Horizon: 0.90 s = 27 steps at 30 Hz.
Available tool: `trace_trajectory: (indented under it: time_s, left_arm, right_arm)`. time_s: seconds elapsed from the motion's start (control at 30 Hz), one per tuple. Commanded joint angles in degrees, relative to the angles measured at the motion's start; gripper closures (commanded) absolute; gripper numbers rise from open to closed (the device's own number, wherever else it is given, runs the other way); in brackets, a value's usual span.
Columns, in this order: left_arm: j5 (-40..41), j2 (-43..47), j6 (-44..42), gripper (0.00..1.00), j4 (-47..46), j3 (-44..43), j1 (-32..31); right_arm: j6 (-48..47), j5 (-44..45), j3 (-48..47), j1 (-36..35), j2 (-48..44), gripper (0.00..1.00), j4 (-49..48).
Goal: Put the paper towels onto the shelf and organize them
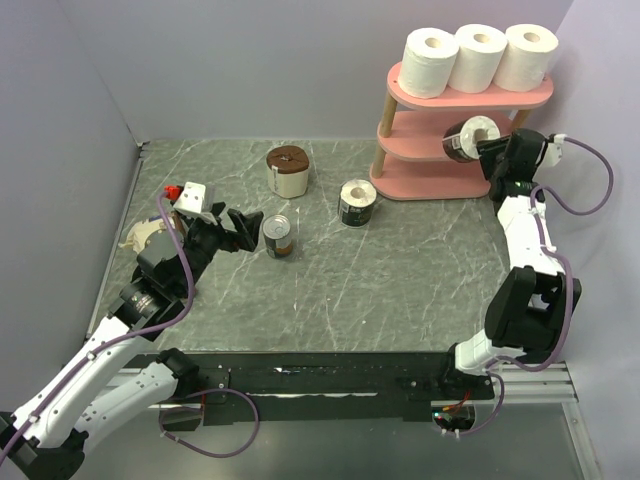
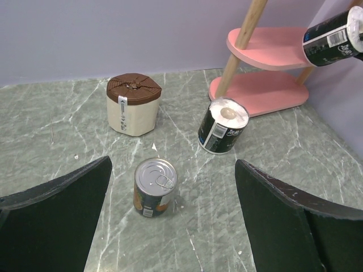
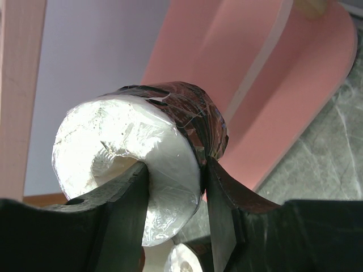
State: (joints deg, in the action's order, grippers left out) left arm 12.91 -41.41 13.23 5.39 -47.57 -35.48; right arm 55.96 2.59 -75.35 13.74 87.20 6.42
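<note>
The pink shelf (image 1: 470, 95) stands at the far right with three white rolls (image 1: 478, 58) on its top board. My right gripper (image 1: 492, 150) is shut on a black-printed roll (image 1: 468, 137) and holds it on its side at the middle board. In the right wrist view one finger sits in the roll's (image 3: 130, 141) core and the other on its outside. A second black-printed roll (image 1: 357, 203) and a cream roll with a brown top (image 1: 288, 172) stand on the table. My left gripper (image 1: 243, 228) is open and empty beside the metal can (image 1: 278, 237).
In the left wrist view the can (image 2: 155, 186) stands between my spread fingers, with the cream roll (image 2: 133, 105) and black-printed roll (image 2: 223, 126) beyond it. A crumpled cream object (image 1: 140, 235) lies by the left wall. Purple walls close the left, back and right.
</note>
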Motion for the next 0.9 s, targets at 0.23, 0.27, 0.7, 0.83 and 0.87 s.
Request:
trace_trajectory:
  time_s: [0.23, 0.27, 0.7, 0.83, 0.87]
  left_arm:
    - [-0.7, -0.5, 0.4, 0.04, -1.2, -0.9, 0.1]
    - [-0.7, -0.5, 0.5, 0.04, -1.2, -0.9, 0.1]
    - [-0.5, -0.8, 0.3, 0.04, -1.0, -0.9, 0.0]
    - [-0.6, -0.7, 0.4, 0.04, -1.2, -0.9, 0.0]
    - [-0.6, -0.6, 0.3, 0.04, -1.2, -0.9, 0.0]
  right_arm:
    - [1.9, 3.3, -7.9, 2.2, 2.6, 0.56, -2.9]
    - [2.0, 3.6, -8.5, 2.2, 3.0, 0.56, -3.1]
    - [1.0, 5.2, -17.4, 2.8, 9.3, 0.42, -0.5]
    - [-0.5, 4.4, -18.9, 3.0, 9.7, 0.34, -0.4]
    - [-0.7, 4.3, -18.9, 3.0, 9.7, 0.33, -0.3]
